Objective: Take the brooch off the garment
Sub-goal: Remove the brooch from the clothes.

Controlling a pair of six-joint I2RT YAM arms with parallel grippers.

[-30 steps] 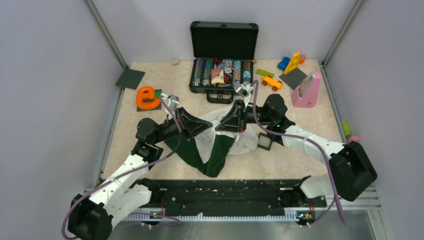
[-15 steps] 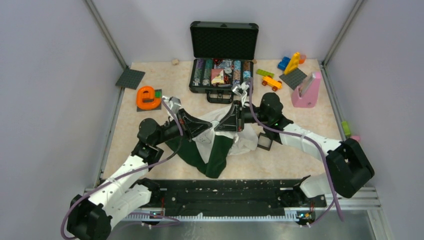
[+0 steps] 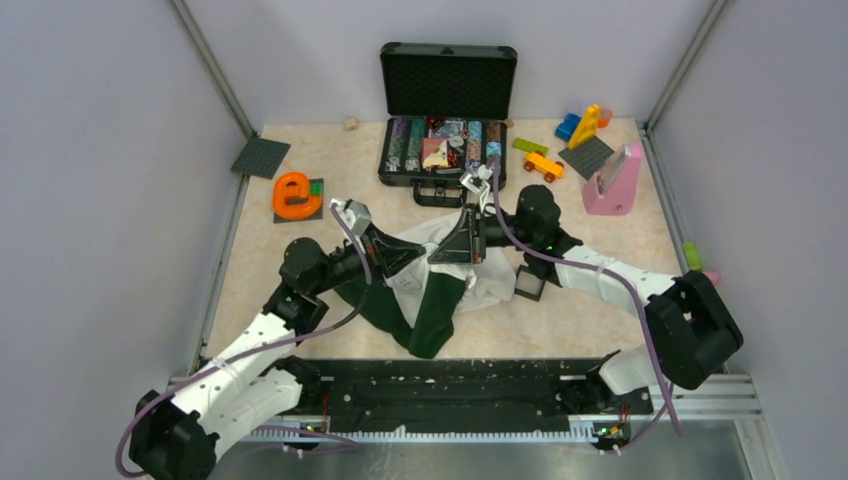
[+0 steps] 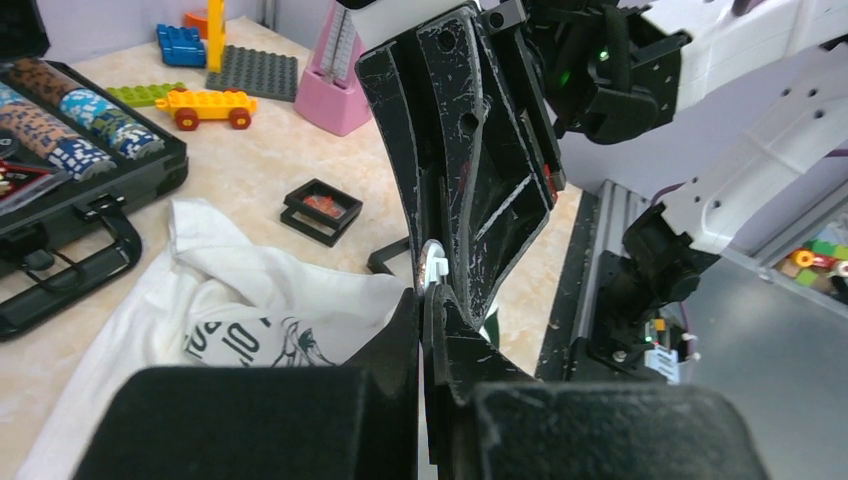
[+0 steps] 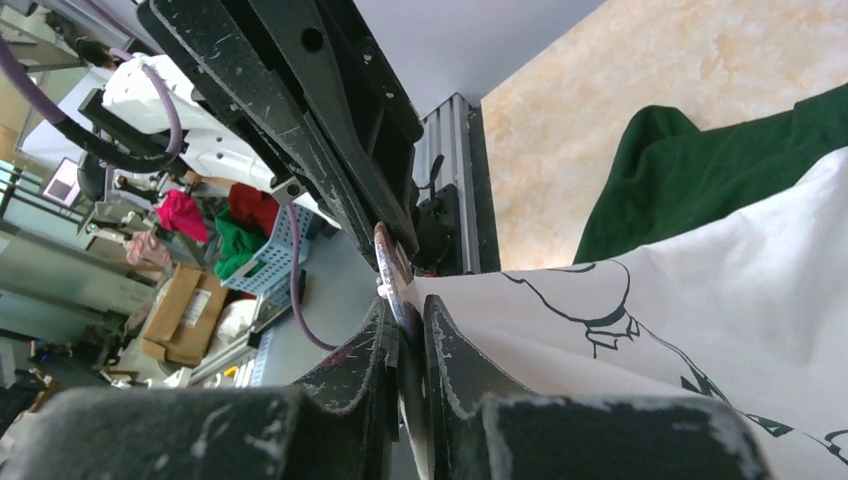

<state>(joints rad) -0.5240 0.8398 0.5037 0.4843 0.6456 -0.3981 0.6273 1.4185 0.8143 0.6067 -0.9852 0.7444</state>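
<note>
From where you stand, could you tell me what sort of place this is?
Probably a robotics lab work cell: robot arms bolted to a rail at the edge of a table boxed in by plain walls, with props such as a chip case and toy bricks scattered about.

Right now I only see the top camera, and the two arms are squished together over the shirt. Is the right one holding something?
Observer: Yes. The right wrist camera shows the right gripper shut on a small thin round disc at the edge of the white shirt.
Operator: Is it the brooch?
Observer: I can't tell that. The left wrist camera shows the left gripper shut, its tips right at that disc.
Operator: What's in the little black box?
Observer: The left wrist camera shows something red inside the black square box.
</note>
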